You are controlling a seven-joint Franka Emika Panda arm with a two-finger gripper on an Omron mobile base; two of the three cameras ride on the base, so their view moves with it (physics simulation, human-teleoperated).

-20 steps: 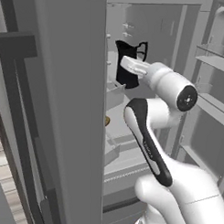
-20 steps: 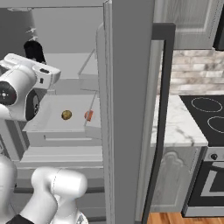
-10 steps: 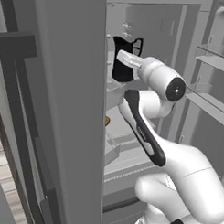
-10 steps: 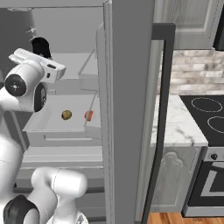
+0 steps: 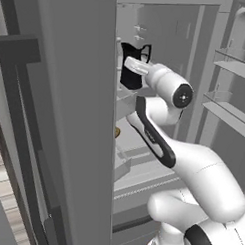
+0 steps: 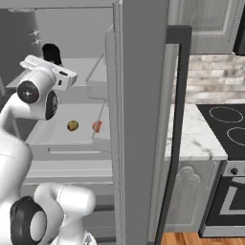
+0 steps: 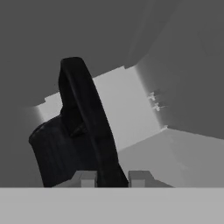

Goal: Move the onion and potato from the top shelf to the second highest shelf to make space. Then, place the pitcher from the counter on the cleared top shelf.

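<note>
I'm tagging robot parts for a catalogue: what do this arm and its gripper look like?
The arm is glossy white with rounded links, a black band along one link and dark round joint caps. The gripper has two small grey square fingertips.

We see a black pitcher (image 5: pixel 130 72), a brown-yellow potato (image 6: pixel 72 126), a red-orange onion (image 6: pixel 97 126), a light grey second highest shelf (image 6: pixel 52 131) and a white-grey marbled table (image 6: pixel 191 139).
</note>
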